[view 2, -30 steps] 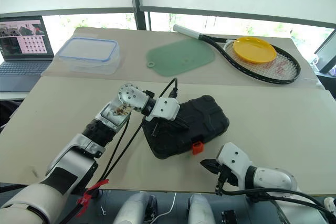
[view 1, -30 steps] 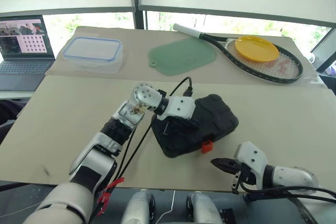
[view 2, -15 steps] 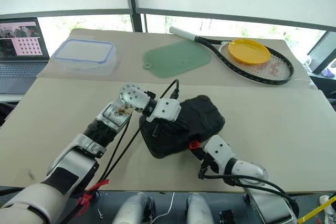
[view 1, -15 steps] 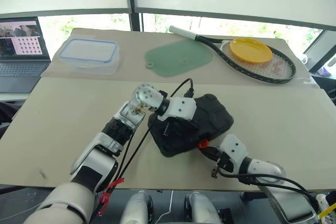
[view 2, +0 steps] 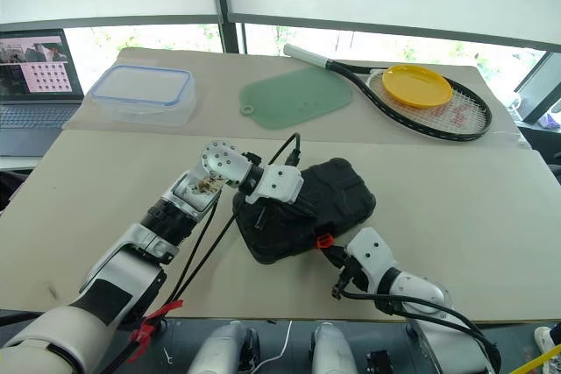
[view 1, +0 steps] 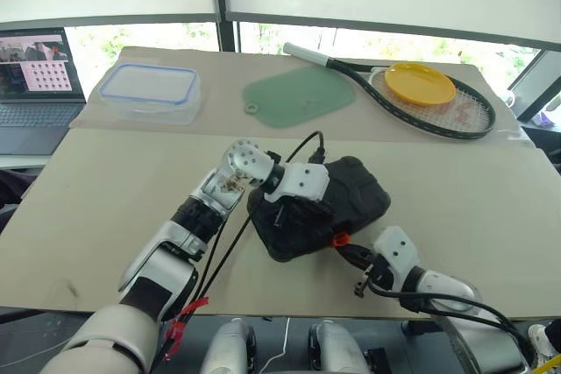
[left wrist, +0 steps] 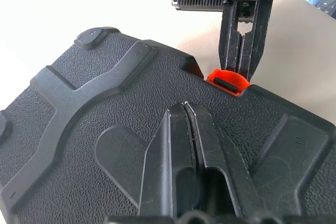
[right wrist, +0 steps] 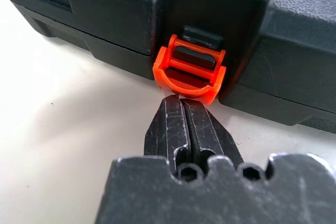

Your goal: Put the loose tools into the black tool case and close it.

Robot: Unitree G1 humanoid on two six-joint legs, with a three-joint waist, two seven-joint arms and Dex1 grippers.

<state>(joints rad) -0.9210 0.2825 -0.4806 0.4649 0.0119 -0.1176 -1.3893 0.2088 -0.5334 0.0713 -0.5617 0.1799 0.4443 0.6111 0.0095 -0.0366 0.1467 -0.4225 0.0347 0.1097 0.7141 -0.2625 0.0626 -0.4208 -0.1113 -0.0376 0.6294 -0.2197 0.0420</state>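
Grippers first. Right gripper [right wrist: 181,103] has its two black fingers pressed flat together, holding nothing; the joined tips sit at the orange latch [right wrist: 190,72] on the front edge of the tool case [view 1: 320,208], at or just short of touching it. From the left wrist view the same fingers stand upright directly behind the latch. The latch hangs swung outward from its recess, not folded flat against the case wall.

Left gripper [left wrist: 188,109] is likewise pressed together with nothing between the fingers. Its tips rest on the textured lid of the case, near the middle and a little back from the latch edge, pointing toward the latch.

Case itself lies with its lid up on the tan table [view 1: 114,190], set at an angle, latch side toward the robot. The seam between lid and base runs as a thin line on either side of the latch. No loose tools can be seen on the table around the case.

Beyond the case, on the far part of the table: a green mat [view 1: 298,94] directly behind it, a clear blue-rimmed box [view 1: 149,91] to the far left, and a tennis racket [view 1: 421,98] to the far right with a yellow plate [view 1: 419,83] on its strings. A laptop [view 1: 35,85] sits off the table's left edge, past the box.
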